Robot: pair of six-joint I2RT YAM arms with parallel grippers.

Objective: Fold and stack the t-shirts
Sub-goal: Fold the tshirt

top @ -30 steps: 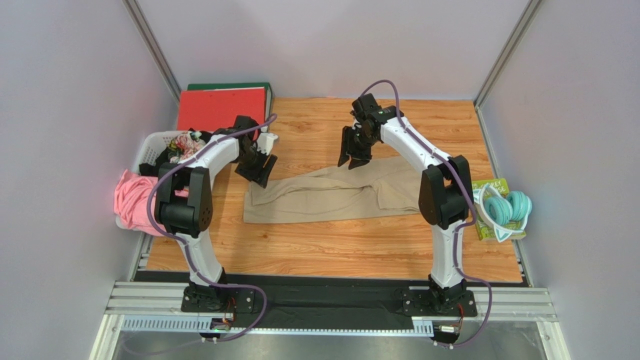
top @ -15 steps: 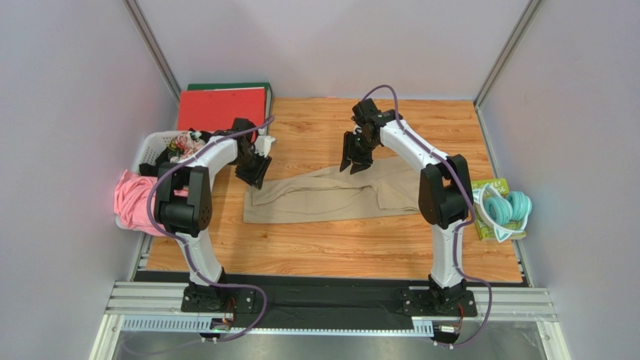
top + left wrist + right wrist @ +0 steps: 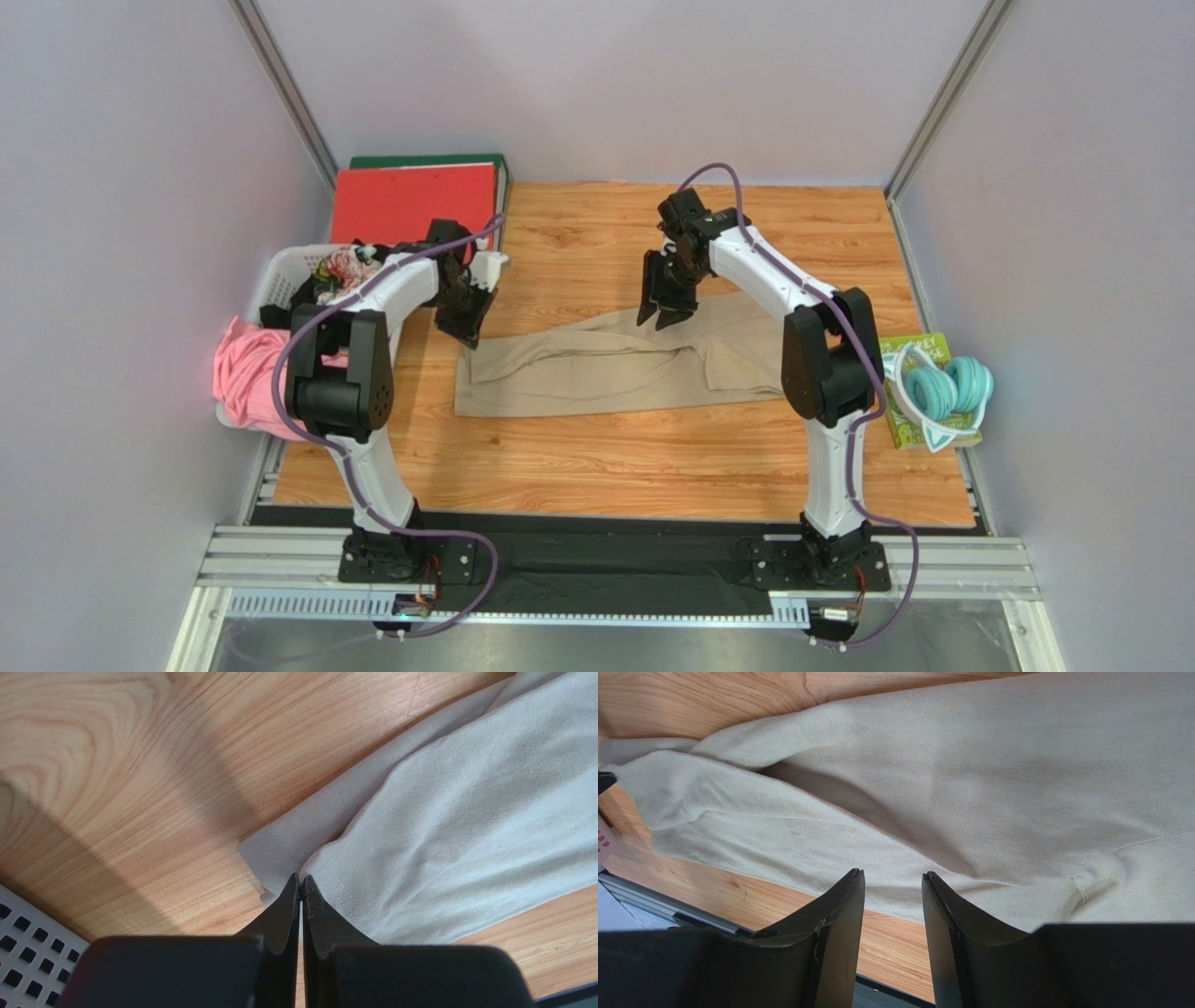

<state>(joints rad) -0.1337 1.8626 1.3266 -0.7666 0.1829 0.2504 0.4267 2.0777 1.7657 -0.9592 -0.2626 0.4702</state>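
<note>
Wooden tabletop [image 3: 617,455] holds the tan t-shirt [image 3: 617,371], folded lengthwise across its middle. Left hand [image 3: 469,333] is pinched tight at its left corner; right hand [image 3: 661,318] hangs half-spread over its far edge.

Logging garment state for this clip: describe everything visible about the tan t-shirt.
The t-shirt is tan-beige soft knit with stitched hems, folded into a long band, flat on the wooden table. The left tool is shut on its left-end hem corner; the right tool stands open over its far edge.

A robotics lab cell: plain panel walls [image 3: 126,210] box in a wooden table [image 3: 617,462] (robot arms [image 3: 368,301] bolted to an aluminium rail [image 3: 274,563]).
</note>
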